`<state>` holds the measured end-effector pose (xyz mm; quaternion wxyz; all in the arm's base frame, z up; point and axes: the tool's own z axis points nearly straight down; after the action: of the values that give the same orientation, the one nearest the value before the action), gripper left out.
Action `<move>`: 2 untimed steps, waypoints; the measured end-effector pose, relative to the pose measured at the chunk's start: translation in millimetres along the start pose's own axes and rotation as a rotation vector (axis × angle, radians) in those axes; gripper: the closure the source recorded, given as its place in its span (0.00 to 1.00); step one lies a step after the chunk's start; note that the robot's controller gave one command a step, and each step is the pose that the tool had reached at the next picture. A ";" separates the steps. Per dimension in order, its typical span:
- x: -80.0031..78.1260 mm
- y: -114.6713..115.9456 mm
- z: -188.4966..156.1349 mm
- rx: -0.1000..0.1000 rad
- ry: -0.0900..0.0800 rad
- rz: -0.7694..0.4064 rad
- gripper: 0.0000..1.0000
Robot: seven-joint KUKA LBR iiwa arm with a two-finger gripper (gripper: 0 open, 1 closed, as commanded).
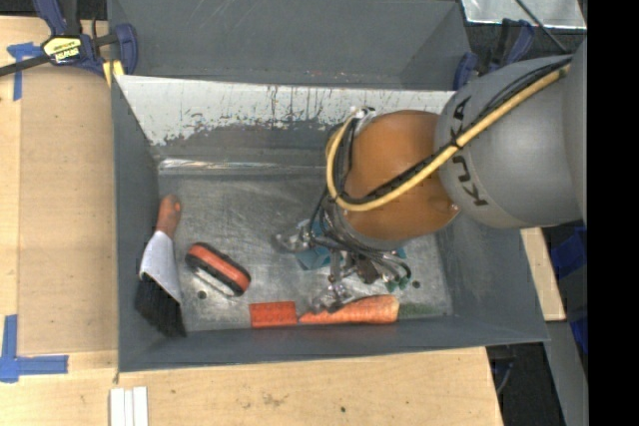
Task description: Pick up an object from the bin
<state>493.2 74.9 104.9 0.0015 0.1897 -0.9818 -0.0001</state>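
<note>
Orange carrot, long axis left-right

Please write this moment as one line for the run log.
gripper: low, lower right of bin | nearest: carrot, teal thing | hold: cannot tell | elsewhere: brush, orange block

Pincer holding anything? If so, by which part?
Cannot tell. The pincer sits just above the orange carrot at the front wall of the bin; any contact is hidden.
</note>
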 end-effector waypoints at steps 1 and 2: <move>-1.7 -0.4 -0.8 0.001 -0.004 0.001 0.00; -7.7 -7.8 -50.2 0.000 0.000 -0.063 0.00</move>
<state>503.4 70.5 155.0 0.0016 0.2206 -0.9754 -0.0004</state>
